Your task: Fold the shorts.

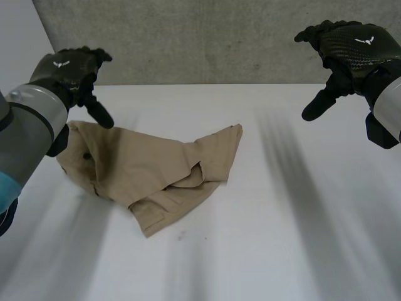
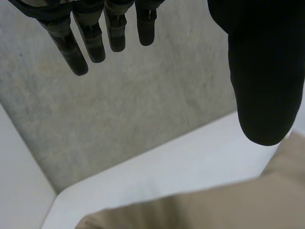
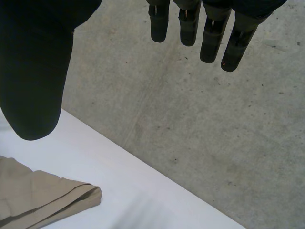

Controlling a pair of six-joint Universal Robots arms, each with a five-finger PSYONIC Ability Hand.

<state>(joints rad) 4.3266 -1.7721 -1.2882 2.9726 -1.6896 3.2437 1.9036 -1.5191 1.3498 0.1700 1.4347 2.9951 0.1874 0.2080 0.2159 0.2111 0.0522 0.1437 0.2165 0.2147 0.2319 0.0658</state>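
Crumpled tan shorts (image 1: 150, 172) lie on the white table (image 1: 282, 238), left of its middle, with one leg folded over the other. My left hand (image 1: 72, 69) hovers above the shorts' left end, open and holding nothing. Its wrist view has straight fingers (image 2: 95, 38) and thumb well apart over the tan cloth (image 2: 214, 205). My right hand (image 1: 348, 47) is raised at the far right, well clear of the shorts, open and empty too. Beyond its thumb (image 3: 33, 81) in the right wrist view lies a corner of the shorts (image 3: 52, 200).
A grey concrete floor shows beyond the table's far edge. White tabletop stretches to the right of the shorts and in front of them.
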